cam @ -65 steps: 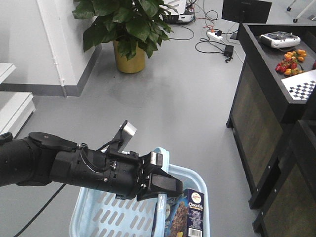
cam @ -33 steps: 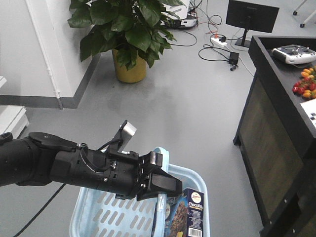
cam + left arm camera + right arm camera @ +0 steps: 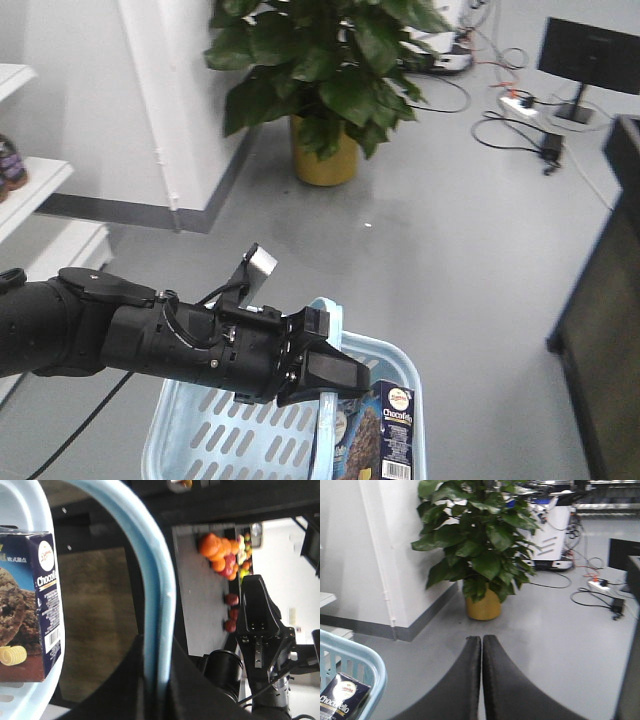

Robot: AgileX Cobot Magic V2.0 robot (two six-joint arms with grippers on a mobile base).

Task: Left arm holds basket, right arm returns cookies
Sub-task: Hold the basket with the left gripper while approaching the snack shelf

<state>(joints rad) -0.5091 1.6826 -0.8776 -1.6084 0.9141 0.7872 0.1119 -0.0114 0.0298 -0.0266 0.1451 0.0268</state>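
"While your left gripper [image 3: 322, 392] is clamped on the blue handle [image 3: 159, 620], which step are you in?"

"The holding one, I'd judge. The light blue basket [image 3: 200, 435] hangs from that grip, and the navy cookie carton [image 3: 388, 432] stands inside it, against the right-hand wall, just beside the handle. It hasn't been returned yet."

"And your other arm?"

"Your right gripper [image 3: 481, 645] has its fingers pressed together with nothing between them, off to one side of the basket and apart from the carton (no use for picking like that). The next move calls for you to keep turning left until the white shelving is in front, with the carton still in the basket."

"What's around you?"

"You have a bare grey floor [image 3: 450, 260], a leafy plant in a yellow pot [image 3: 325, 160] by the white wall, and white shelving [image 3: 30, 185] on the left, probably the carton's home. Cables and a power strip [image 3: 515, 103] lie beyond."
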